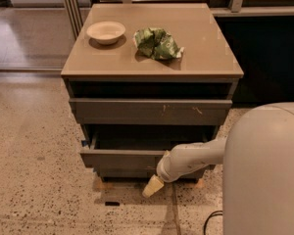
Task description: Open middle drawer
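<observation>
Below one pulled-out middle drawer [120,159], one claw [152,186]

The top [206,53] is gleaming smooth and semi-glossy; the middle drawer [120,158] front is looking matt grey. The gripper [153,186], hanging low just beneath that front, is looking like cream plastic. The bag [157,43] is shining, crinkled; the floor [34,180] is showing speckled stone.

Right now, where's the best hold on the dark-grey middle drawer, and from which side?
Grip the top lip of the flat front of the wide dark-grey middle drawer, coming from the front and above. It has no handle, but it stands partly out, leaving that edge exposed. The cream-tipped gripper hangs below the front, near the floor, so it would probably need to rise.
</observation>
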{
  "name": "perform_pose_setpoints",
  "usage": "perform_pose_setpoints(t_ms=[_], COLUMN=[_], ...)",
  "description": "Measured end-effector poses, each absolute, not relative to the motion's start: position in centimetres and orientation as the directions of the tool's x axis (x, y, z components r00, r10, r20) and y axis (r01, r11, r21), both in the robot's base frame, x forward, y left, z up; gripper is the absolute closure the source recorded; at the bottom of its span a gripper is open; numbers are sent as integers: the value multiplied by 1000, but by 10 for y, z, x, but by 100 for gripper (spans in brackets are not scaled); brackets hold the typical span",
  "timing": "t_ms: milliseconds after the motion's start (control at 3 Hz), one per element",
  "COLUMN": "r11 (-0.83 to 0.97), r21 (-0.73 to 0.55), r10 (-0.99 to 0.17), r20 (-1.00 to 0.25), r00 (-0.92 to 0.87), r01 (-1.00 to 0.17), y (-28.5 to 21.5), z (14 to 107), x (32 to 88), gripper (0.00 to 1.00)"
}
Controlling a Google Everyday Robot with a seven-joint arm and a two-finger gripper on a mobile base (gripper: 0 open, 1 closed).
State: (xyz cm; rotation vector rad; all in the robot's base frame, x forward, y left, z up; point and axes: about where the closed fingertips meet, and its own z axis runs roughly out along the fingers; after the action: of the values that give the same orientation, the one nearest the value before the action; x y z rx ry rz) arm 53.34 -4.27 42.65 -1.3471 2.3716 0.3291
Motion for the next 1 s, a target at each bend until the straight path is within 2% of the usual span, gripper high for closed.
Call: perform_pose_setpoints(t_ms=[667,1000], r11=[514,514], r21=[-137,-137], r10=[-773,-773], r20=[-502,-502], r00=[-388,-387], r01=[-847,-847], y=[-36,-36], z=[478,478], x=[601,601], gripper=[0,0])
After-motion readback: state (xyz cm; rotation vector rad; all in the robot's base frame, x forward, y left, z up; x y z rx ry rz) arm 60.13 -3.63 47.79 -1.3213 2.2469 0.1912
